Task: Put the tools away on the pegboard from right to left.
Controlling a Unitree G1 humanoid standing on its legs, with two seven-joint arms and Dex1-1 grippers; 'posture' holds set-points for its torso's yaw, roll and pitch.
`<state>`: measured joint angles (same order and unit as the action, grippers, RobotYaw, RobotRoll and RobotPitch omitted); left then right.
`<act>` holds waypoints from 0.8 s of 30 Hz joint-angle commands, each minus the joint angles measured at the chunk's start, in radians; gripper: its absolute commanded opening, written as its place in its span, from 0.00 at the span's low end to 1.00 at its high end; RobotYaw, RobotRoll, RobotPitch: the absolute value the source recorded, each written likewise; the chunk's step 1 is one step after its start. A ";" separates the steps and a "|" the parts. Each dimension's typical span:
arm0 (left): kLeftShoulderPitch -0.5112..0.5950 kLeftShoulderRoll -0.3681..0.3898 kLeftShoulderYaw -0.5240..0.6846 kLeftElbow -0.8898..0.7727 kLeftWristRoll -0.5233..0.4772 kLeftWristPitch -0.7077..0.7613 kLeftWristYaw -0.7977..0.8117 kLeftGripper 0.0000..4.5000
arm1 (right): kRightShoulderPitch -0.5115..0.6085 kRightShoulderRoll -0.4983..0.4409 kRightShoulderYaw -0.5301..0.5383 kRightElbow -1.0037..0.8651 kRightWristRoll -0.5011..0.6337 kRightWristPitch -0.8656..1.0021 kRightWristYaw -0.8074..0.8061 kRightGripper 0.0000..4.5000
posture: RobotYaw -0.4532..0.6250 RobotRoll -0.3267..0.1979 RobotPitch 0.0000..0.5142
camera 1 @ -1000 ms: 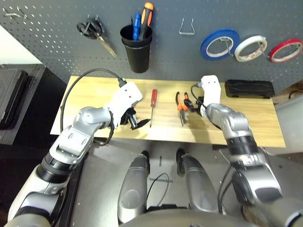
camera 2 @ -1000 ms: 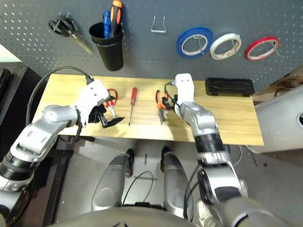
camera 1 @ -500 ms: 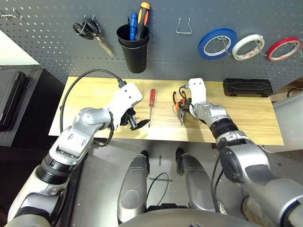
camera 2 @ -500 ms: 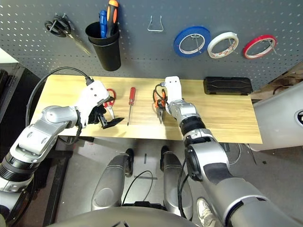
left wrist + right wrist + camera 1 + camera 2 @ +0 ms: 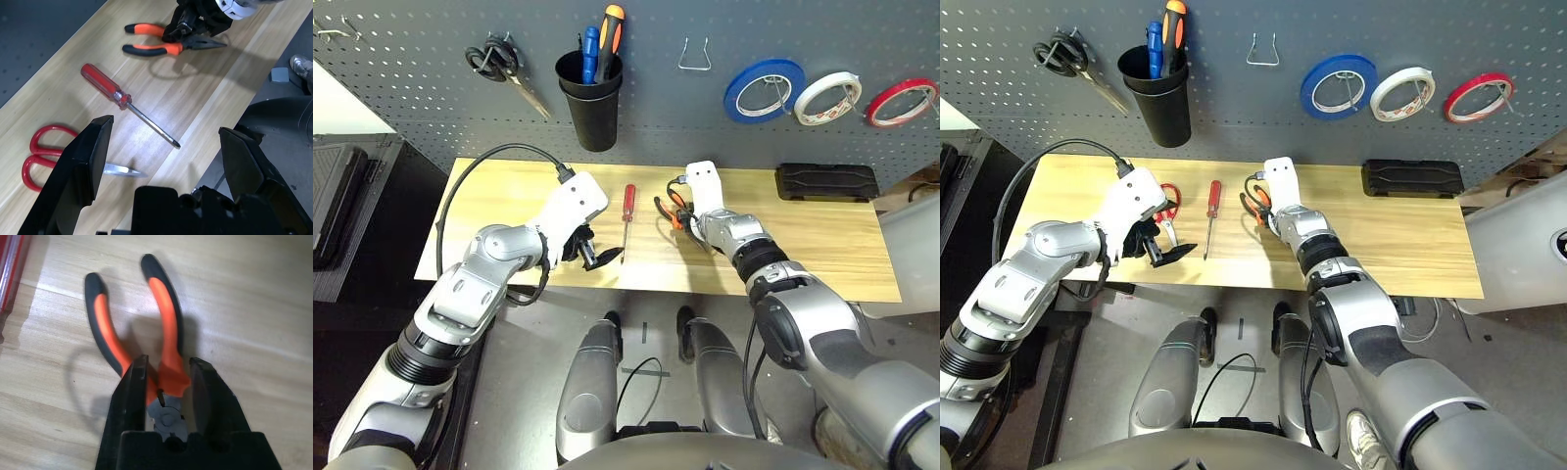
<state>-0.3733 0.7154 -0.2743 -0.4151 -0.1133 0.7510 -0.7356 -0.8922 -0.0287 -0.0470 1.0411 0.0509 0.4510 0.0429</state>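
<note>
Orange-and-black-handled pliers (image 5: 166, 318) lie on the wooden table (image 5: 822, 245), handles pointing toward the screwdriver. My right gripper (image 5: 166, 362) is closing on the pliers at their joint; it is seen from the head camera as the right gripper (image 5: 690, 223). The red-handled screwdriver (image 5: 628, 211) lies left of them. Small red-handled scissors (image 5: 44, 154) lie under my left hand. My left gripper (image 5: 597, 257) hangs open above the table's front edge, holding nothing. The red tape ring (image 5: 904, 103) hangs at the far right of the pegboard (image 5: 411, 59).
On the pegboard hang black-handled scissors (image 5: 499, 64), a black cup (image 5: 592, 103) with screwdrivers in it, a bare metal clip (image 5: 697, 56), a blue tape roll (image 5: 766, 90) and a white one (image 5: 829, 98). A black case (image 5: 827, 182) lies at the table's back right.
My right gripper has moved left onto the pliers and is closing on them. The pliers have turned, handles now swung to the left. The left arm has stayed put.
</note>
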 commanded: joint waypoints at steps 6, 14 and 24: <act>0.023 -0.008 -0.009 -0.023 0.005 0.011 0.007 1.00 | 0.069 -0.099 0.051 -0.130 -0.049 -0.026 0.105 1.00 | 0.67 0.62 0.68; 0.021 -0.018 -0.013 -0.022 0.006 0.010 0.016 1.00 | 0.065 -0.124 0.093 -0.201 -0.047 0.019 0.245 1.00 | 0.68 0.62 0.68; 0.041 -0.007 0.003 -0.044 0.004 0.027 0.027 1.00 | 0.044 -0.092 0.135 -0.109 -0.074 0.055 0.286 1.00 | 0.70 0.62 0.68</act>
<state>-0.3520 0.7031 -0.2727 -0.4284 -0.1133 0.7651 -0.7092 -0.8550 -0.1298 0.0731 0.8841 -0.0113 0.4996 0.3240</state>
